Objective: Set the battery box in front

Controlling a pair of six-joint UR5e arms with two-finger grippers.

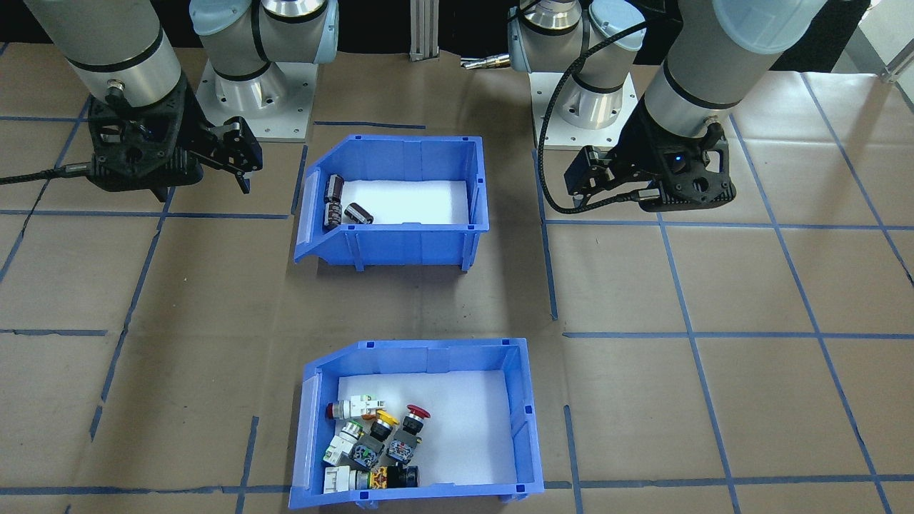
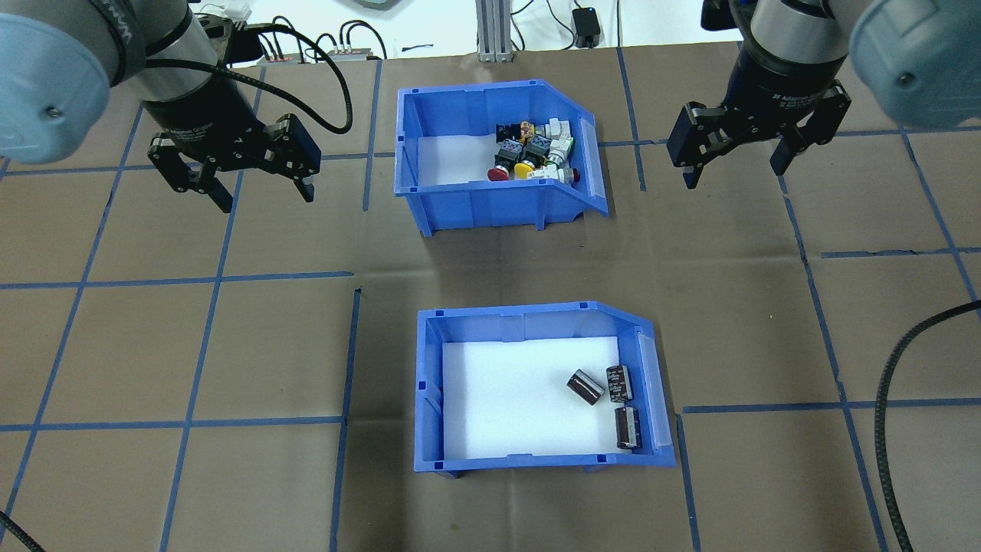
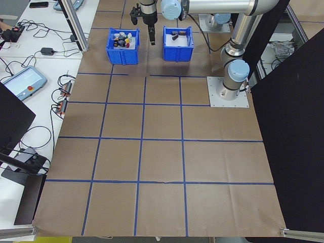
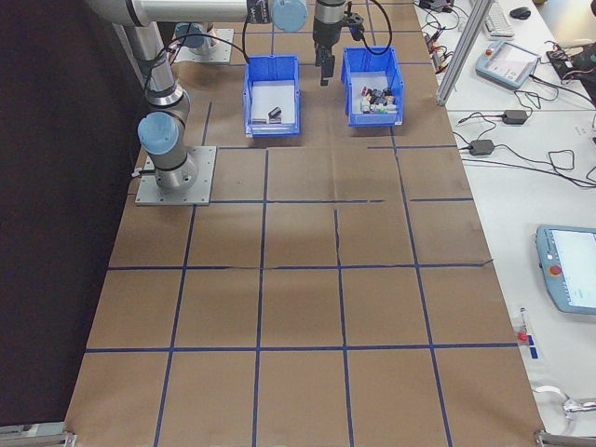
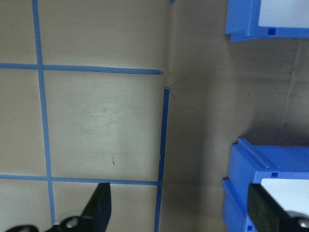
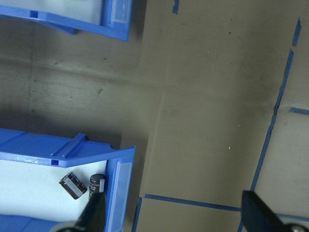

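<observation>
The battery box (image 2: 506, 461) is a blue bin with a white liner, standing on the robot's side of the table. Three dark cells (image 2: 619, 383) lie by its sloped end. In the front-facing view the battery box (image 1: 400, 243) is the upper bin. My left gripper (image 2: 264, 195) hangs open and empty, high above the table to the bins' left. My right gripper (image 2: 732, 175) hangs open and empty to their right. The right wrist view shows the battery box (image 6: 120, 164) and cells (image 6: 72, 185) at lower left.
The like blue bin with push-button switches (image 2: 475, 207) stands on the far side, a gap apart from the battery box. Blue tape lines cross the brown table cover (image 2: 230, 345). A black cable (image 2: 889, 414) hangs at the right. Arm bases (image 1: 257, 100) sit behind the bins.
</observation>
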